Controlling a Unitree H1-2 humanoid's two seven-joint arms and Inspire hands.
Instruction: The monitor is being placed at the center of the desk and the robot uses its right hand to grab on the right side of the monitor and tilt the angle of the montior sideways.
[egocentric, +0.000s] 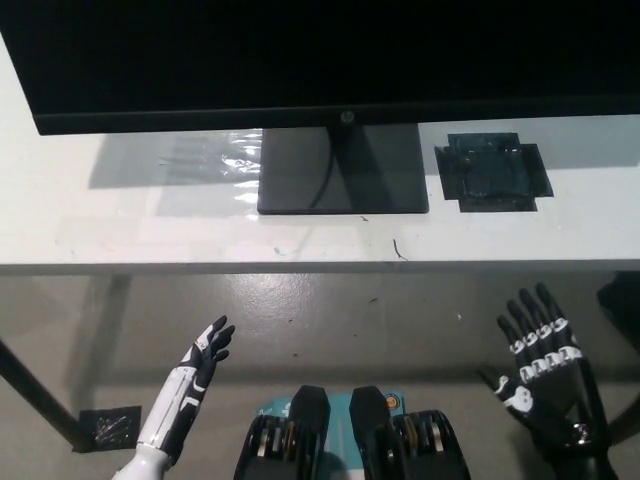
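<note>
1. Hovering at the lower right of the frame, the black right hand (545, 380) has its fingers spread, holding nothing
2. At lower left, the white left hand (195, 370) rests open, empty
3. Across the top, the monitor (320, 60) stands on the white desk (130, 225)

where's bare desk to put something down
Free: the front strip of the desk from the left edge past the stand base, and the left patch beside the base. Crowded: centre under the monitor, and the black tape patch on the right. Both hands hang below the desk.
</note>
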